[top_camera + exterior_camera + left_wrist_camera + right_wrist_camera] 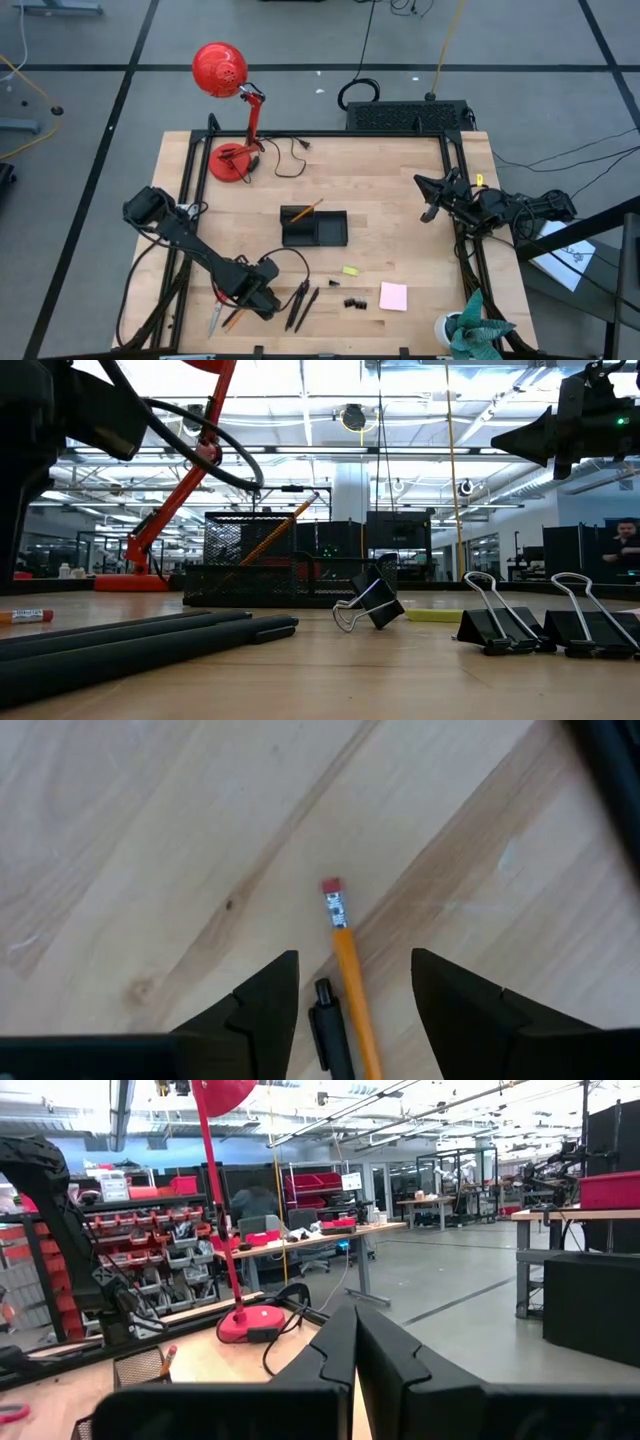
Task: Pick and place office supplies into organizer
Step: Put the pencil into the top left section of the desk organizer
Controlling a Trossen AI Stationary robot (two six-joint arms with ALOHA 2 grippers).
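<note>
My left gripper is open and hangs low over the near-left part of the table. Its fingers stand on either side of an orange pencil whose red eraser end points away from it. A black pen lies beside the pencil. In the high view that gripper is beside the scissors. Two more pens, small black clips, a yellow piece and the pink pad lie flat. The organizer holds a leaning pencil. My right gripper is shut and waits raised at the right edge.
A red desk lamp stands at the far-left corner with a loose cable. A black box with cables sits beyond the far edge. A green and white object is at the near-right corner. A person stands far off.
</note>
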